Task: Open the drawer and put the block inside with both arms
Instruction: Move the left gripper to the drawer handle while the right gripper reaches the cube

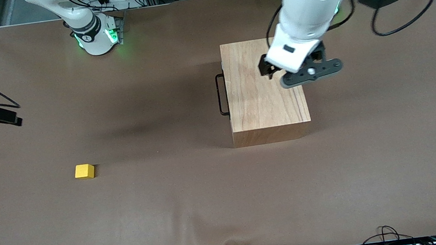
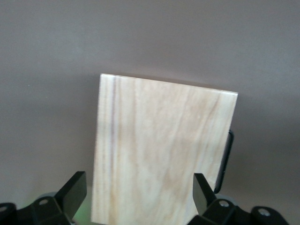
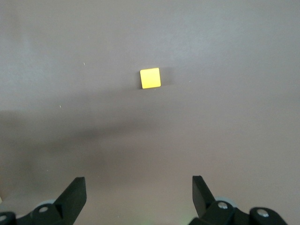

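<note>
The wooden box (image 1: 265,85) is being carried by the brown table (image 1: 170,211) toward the left arm's end, and the drawer is being kept fully shut inside it, with only the black U-shaped handle (image 1: 221,95) being shown against the side turned toward the right arm's end. The left gripper (image 1: 271,68) is being held in the air over the top of the box. In the left wrist view its fingers (image 2: 72,192) are being spread wide — nothing is being gripped — and the box top (image 2: 159,150) is being framed between them, the handle (image 2: 226,159) being glimpsed just past the edge nearest one fingertip.

The block (image 1: 84,171) is being left on the table toward the right arm's end, well apart from the box and nearer to the front camera than it. The right gripper (image 3: 138,194) is being held over bare table; its fingers (image 3: 75,192) are also being kept wide apart and empty, and the block (image 3: 150,78) is being seen ahead of the fingertips, well apart from them and roughly centred between the two.
</note>
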`<action>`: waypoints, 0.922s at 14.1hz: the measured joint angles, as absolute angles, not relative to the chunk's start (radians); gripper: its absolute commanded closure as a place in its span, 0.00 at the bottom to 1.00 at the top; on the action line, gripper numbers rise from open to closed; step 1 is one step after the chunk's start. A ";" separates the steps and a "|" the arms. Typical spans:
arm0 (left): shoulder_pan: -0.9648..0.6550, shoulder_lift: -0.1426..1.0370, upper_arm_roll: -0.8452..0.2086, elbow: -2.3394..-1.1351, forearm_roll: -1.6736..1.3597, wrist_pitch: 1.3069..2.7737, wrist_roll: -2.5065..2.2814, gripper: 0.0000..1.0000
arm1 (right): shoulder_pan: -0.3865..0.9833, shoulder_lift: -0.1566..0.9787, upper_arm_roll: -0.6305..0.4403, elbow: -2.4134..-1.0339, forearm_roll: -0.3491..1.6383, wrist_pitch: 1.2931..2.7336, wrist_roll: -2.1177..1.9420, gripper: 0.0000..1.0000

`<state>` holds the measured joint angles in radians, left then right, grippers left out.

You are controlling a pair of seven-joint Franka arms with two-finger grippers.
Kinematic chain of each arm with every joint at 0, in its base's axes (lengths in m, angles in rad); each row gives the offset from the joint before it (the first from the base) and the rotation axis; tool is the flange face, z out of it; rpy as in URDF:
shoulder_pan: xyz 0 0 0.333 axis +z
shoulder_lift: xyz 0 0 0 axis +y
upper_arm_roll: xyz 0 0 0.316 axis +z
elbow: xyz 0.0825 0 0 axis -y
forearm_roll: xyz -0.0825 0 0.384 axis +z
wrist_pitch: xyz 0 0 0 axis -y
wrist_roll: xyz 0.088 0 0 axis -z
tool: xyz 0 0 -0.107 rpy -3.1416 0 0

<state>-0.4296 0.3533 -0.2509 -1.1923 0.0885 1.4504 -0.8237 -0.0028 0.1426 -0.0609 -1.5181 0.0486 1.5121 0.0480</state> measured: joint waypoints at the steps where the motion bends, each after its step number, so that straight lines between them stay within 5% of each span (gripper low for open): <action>1: -0.471 0.387 -0.237 -1.164 0.096 1.455 -0.865 0.00 | 0.004 0.169 -0.060 -1.518 0.049 1.514 0.048 0.00; 8: -0.816 0.548 0.044 -1.083 0.101 1.540 -0.966 0.00 | 0.028 0.418 -0.060 -1.515 0.049 1.682 0.047 0.00; 13: -0.879 0.609 0.067 -1.077 0.102 1.603 -1.020 0.00 | 0.034 0.456 -0.060 -1.601 0.049 1.897 0.044 0.00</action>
